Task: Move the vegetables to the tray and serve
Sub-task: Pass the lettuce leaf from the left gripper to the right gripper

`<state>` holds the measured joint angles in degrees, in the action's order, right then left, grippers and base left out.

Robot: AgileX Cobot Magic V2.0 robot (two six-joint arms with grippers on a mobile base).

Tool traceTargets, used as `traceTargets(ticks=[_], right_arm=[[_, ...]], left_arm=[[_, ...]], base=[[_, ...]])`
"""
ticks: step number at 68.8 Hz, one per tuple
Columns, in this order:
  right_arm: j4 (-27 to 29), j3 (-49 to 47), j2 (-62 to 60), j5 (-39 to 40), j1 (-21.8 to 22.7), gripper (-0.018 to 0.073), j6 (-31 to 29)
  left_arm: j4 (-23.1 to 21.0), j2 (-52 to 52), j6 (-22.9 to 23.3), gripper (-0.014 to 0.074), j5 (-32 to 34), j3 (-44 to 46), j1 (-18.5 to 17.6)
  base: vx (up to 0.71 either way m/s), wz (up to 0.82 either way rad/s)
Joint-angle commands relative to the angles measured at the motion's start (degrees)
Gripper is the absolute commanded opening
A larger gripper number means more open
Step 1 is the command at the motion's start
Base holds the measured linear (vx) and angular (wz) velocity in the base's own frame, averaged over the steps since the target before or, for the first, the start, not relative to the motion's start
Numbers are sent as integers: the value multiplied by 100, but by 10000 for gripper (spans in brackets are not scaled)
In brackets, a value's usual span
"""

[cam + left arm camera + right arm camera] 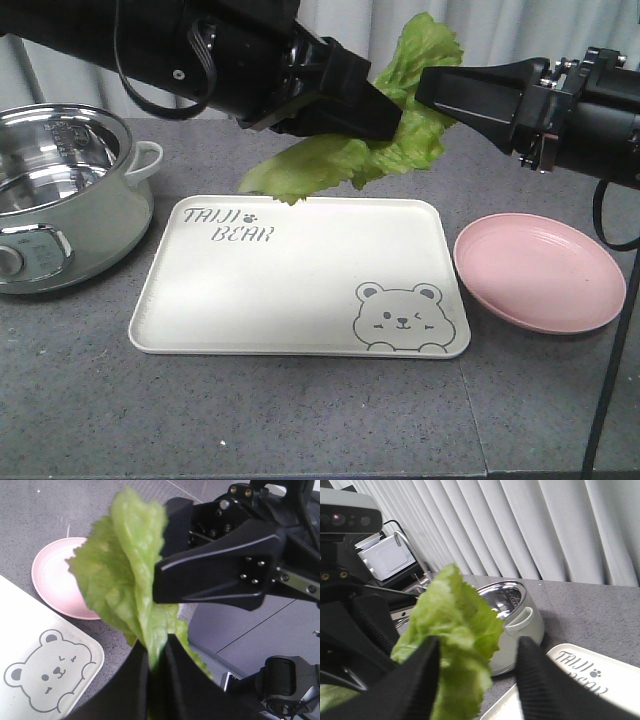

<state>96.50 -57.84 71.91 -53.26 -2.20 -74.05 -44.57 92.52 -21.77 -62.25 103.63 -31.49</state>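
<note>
Jaws of the left gripper (157, 647) are closed tight on the lettuce leaf (125, 575), pinching its lower part so that the frilly body stands up above the fingertips. Facing it, the right gripper (479, 645) has its jaws only partly open, and we see part of the leaf in the gap, close against one finger (420, 680); we cannot tell whether it touches. From the front, both grippers meet at the leaf in the air, above the far edge of the tray (300, 280). One ragged end of the leaf hangs down toward the rim near the "TAIJI BEAR" lettering without resting on it. The tray lies flat on the grey table (300, 430), with a pink plate (540, 270) just beside it on the right and a steel-lined pot (70, 200) on the left. A pale pleated curtain (545, 525) hangs behind.
</note>
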Motion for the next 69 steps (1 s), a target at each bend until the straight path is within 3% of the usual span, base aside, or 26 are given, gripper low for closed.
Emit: traceTargets(ticks=[1, 6, 23, 34, 52, 69], right_arm=[[762, -184, -112, -141, 34, 120, -77], [762, -184, -112, -146, 34, -16, -82], [762, -184, -112, -172, 34, -10, -82], [762, -184, -112, -184, 34, -10, -82], [762, -184, -112, -177, 34, -10, -82], [762, -184, -112, -172, 34, -10, -109]], left_arm=[[-312, -197, 6, -7, 243, 110, -34], [-299, -197, 20, -3, 217, 110, -34], [-270, -197, 45, 60, 337, 110, -34], [-269, -197, 56, 162, 342, 110, -34], [182, -197, 140, 330, 340, 110, -34], [480, -197, 219, 363, 414, 110, -22]], base=[[0, 0], [0, 0], [0, 0], [0, 0], [0, 0], [0, 0]])
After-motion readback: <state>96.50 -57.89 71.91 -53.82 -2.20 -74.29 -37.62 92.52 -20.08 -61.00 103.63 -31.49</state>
